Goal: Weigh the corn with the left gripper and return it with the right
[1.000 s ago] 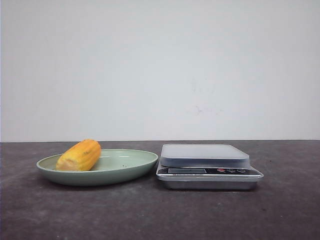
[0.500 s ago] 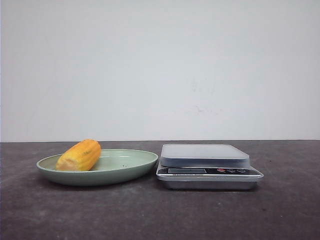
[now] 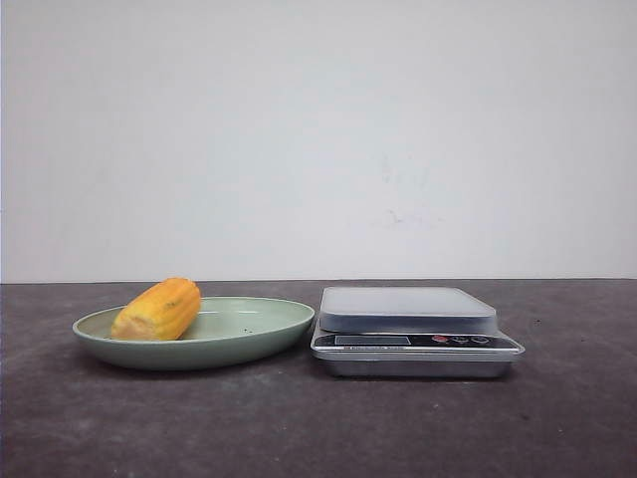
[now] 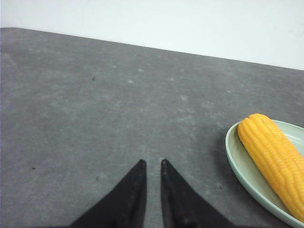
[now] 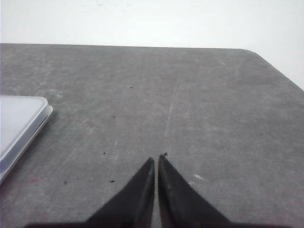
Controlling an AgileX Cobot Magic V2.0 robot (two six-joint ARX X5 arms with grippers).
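Since nothing differs across the last second of front views, no progress to report: same things, same places, neither arm in front view. Probably means the task stands at its very start, with the first pick not yet begun.

Farthest left, the left gripper: low over the bare dark surface, fingers drawn almost together with only a narrow slit between them, holding nothing. Aimed at open surface beside the plate's outer rim rather than at the cob, and apart from both.

Next along, the corn: lying on its side in the left half of the shallow green plate, paler end low and to the left in the front view, ribbed rows plain in the left wrist view. Untouched.

Then the scale: just beside the plate's right rim, whether touching cannot be told. Platform bare; display too small to read.

Farthest right, the right gripper: fingers pressed nearly tip to tip, gripping nothing, over bare surface with one corner of the scale at the edge of its wrist view.

Judging from this, calls first for opening the left gripper and swinging it toward the cob. Worth watching: a round cob in a shallow dish, likely to roll if pinched off-centre. Nothing for the right gripper to do until after weighing.
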